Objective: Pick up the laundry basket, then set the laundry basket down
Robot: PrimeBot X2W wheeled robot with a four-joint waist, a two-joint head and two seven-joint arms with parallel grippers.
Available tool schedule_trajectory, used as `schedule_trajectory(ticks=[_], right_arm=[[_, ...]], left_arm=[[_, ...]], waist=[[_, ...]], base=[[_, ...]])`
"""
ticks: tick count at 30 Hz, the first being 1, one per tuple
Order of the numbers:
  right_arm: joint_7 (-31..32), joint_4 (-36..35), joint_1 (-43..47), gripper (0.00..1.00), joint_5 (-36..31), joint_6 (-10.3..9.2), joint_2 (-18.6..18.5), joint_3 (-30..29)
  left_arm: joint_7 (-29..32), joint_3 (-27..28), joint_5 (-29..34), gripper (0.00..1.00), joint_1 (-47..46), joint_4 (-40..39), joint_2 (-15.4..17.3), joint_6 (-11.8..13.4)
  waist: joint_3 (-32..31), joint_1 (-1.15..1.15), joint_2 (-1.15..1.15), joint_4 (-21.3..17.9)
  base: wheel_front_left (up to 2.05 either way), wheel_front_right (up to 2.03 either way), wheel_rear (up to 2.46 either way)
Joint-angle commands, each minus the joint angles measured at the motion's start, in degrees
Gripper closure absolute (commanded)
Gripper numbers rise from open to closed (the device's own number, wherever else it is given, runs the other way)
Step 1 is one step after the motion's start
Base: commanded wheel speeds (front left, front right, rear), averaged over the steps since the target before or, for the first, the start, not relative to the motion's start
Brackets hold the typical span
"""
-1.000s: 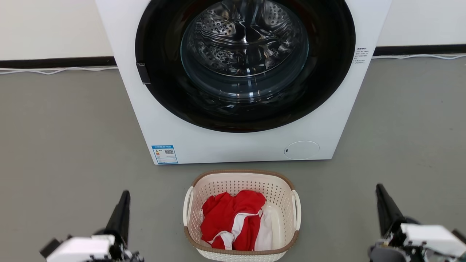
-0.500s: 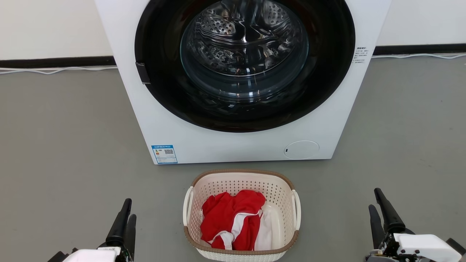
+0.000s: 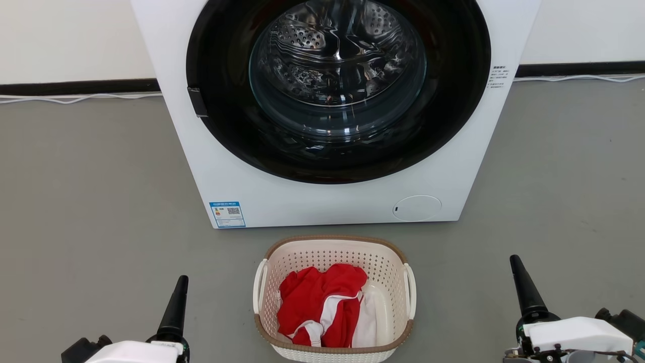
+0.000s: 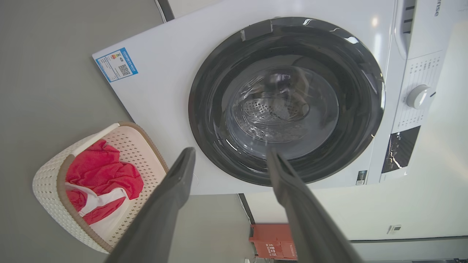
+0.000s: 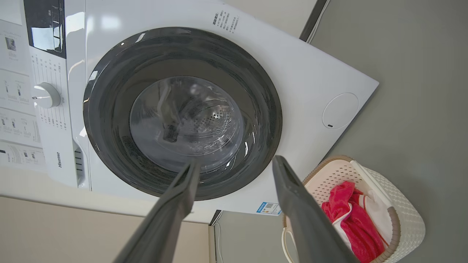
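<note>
Grey floor [image 3: 90, 201] before washer [image 3: 312, 201]: basket [image 3: 332, 253] sat unmoved; left gripper [image 4: 230, 153] and right gripper [image 5: 236, 162], both spread, had shifted yet flanked it well apart; pickup judged not begun.

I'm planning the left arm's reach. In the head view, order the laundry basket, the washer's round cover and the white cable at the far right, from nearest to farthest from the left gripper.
1. laundry basket, just to the right of the left gripper.
2. round cover, low on the right of the washer front.
3. white cable, at the back, far right.
</note>
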Motion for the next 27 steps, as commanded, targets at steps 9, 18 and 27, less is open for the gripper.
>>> schedule_trajectory(ticks=[9, 18, 27], right_arm=[[-2.4, -2.3, -2.2, 0.0, -11.6, 0.2, -0.9, 2.0], [-4.1, -2.4, -2.3, 0.0, -21.6, 0.24, -1.1, 2.7], [-5.5, -1.3, -2.8, 0.0, -28.8, 0.27, -1.6, 3.2]], left_arm=[[-1.9, -0.1, 9.8, 0.0, -1.9, -2.1, 0.5, 0.2], [-3.6, 0.0, 19.4, 0.0, -1.7, -2.6, 0.6, 0.2], [-5.0, -0.2, 25.7, 0.0, -1.4, -2.7, 0.6, 0.3]], waist=[[0.0, 0.0, 0.0, 0.0], [0.0, 0.0, 0.0, -0.2], [0.0, -0.01, 0.0, -0.4]], base=[[0.0, 0.0, 0.0], [0.0, 0.0, 0.0], [0.0, 0.0, 0.0]])
